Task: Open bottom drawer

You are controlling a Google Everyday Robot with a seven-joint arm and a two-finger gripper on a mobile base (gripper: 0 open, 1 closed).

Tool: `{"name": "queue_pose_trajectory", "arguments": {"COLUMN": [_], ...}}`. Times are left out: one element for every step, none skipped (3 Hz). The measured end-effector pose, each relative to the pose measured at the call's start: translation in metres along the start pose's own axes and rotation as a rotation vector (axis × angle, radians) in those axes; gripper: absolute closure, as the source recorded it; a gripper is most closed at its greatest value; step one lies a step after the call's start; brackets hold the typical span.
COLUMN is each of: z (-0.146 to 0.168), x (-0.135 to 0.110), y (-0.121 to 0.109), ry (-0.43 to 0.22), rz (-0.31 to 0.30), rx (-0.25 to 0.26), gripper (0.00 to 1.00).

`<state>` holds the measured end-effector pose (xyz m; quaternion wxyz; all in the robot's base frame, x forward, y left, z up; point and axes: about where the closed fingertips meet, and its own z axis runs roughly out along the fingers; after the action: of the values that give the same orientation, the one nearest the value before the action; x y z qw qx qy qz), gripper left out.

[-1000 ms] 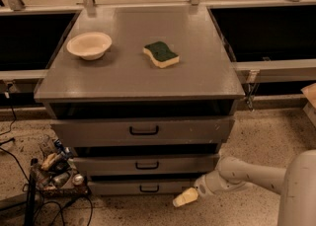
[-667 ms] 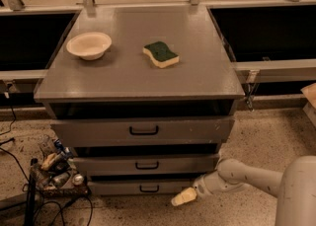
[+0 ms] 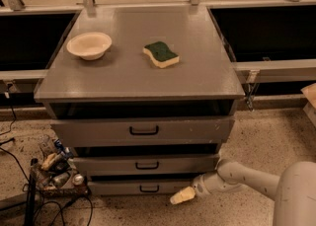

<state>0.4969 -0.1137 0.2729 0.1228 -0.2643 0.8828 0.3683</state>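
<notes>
The counter (image 3: 133,79) top and the bottom drawer (image 3: 113,187) under its front edge are matt grey metal, faintly speckled. The bowl (image 3: 89,45) near the back left corner looks smooth and cream; the sponge (image 3: 161,54) has a rough green face over yellow foam. The gripper (image 3: 182,196), low below the front right corner, looks like smooth cream plastic.

Open floor (image 3: 261,141) surrounds the hand (image 3: 181,196) by the bottom drawer (image 3: 118,188); clutter (image 3: 57,168) crowds left.

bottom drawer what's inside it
Only the bottom drawer front and its black handle show. The inside is covered by the middle drawer above. The tool sits low by the front's right end, near the floor.
</notes>
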Motion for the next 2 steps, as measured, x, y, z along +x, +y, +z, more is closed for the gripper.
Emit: {"name": "queue_pose_trajectory", "arguments": {"z": [-0.0032, -0.0032], "x": [-0.0052, -0.0052], "y": [-0.0075, -0.0075], "ry": [-0.073, -0.073], "rz": [0.021, 0.021], "rx": [0.013, 0.013], "gripper": [0.0, 0.0]}}
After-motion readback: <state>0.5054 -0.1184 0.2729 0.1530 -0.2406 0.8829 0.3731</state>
